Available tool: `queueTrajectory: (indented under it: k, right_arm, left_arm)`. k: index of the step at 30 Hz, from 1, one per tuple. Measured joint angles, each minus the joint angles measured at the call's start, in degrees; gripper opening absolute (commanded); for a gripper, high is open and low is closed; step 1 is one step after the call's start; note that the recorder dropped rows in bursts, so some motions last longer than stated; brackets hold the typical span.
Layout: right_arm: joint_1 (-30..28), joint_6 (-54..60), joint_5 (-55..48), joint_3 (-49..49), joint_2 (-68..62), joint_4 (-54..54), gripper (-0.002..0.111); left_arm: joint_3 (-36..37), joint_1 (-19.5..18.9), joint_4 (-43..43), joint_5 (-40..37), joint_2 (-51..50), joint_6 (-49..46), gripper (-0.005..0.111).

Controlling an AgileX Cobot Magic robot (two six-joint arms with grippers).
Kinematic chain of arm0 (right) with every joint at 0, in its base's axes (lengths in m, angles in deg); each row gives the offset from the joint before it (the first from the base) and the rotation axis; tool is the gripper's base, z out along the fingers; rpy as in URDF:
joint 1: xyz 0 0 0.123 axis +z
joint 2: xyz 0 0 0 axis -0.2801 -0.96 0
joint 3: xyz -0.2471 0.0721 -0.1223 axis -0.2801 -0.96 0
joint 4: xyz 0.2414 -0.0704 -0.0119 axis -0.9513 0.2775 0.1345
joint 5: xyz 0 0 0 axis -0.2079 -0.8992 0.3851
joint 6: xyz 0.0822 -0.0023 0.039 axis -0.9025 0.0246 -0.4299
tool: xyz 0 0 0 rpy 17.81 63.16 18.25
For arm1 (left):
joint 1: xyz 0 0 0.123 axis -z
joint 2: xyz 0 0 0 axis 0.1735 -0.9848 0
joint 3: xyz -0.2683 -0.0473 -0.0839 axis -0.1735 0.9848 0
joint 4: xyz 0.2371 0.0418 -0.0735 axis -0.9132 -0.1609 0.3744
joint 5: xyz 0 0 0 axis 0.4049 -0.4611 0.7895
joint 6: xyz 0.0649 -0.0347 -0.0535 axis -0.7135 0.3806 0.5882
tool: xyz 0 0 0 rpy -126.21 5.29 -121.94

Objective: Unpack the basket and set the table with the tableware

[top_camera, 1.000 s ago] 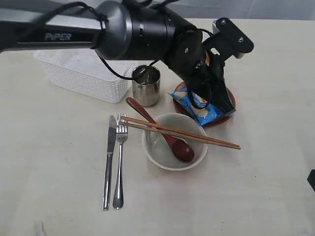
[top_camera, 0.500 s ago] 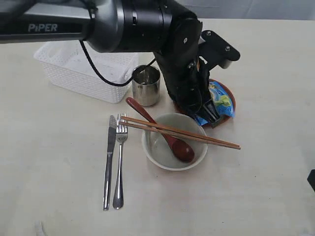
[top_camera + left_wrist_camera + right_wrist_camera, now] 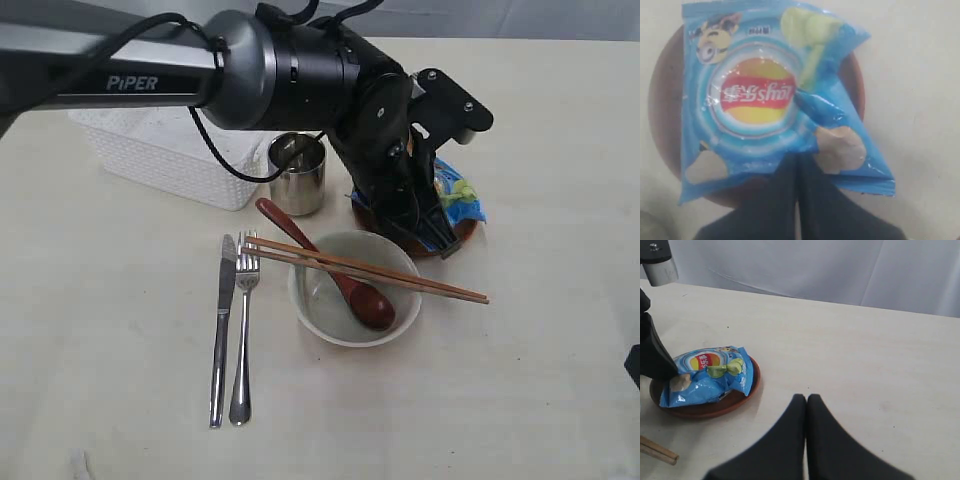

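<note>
The white basket stands at the back left of the table. Beside it is the steel cup. The white bowl holds the dark red spoon, and the chopsticks lie across its rim. Knife and fork lie side by side to the bowl's left. The reddish-brown plate carries a blue snack bag. My left gripper is shut and empty over the bag's edge. My right gripper is shut and empty above bare table.
The left arm stretches from the upper left over the basket and cup to the plate. In the right wrist view the plate and bag lie apart from my right gripper, with a chopstick end nearby.
The left wrist has turned and moved a little lower over the plate, where the snack bag lies. The tableware has not moved.
</note>
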State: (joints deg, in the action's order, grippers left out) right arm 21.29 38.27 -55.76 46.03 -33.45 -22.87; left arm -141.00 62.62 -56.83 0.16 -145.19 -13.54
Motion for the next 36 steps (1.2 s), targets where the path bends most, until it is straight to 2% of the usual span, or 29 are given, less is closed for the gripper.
queueTrajectory:
  k: [9, 13, 15, 18, 22, 36]
  right_arm:
    - [0.0, 0.0, 0.0, 0.0, 0.0, 0.0, 0.0]
    - [0.0, 0.0, 0.0, 0.0, 0.0, 0.0, 0.0]
    - [0.0, 0.0, 0.0, 0.0, 0.0, 0.0, 0.0]
    - [0.0, 0.0, 0.0, 0.0, 0.0, 0.0, 0.0]
    - [0.0, 0.0, 0.0, 0.0, 0.0, 0.0, 0.0]
    - [0.0, 0.0, 0.0, 0.0, 0.0, 0.0, 0.0]
  left_arm:
    - [-0.3, 0.0, -0.2, 0.6, 1.1, 0.1, 0.0]
    - [-0.3, 0.0, -0.2, 7.1, 3.0, 0.3, 0.0]
    - [-0.5, 0.0, 0.0, 13.8, 2.8, 0.7, 0.0]
    - [-0.5, 0.0, 1.8, 17.1, 0.1, 1.1, 0.0]
    - [-0.5, 0.0, 2.6, 16.9, -4.2, 1.2, 0.0]
    - [-0.5, 0.0, 6.7, 16.9, -4.4, 1.4, 0.0]
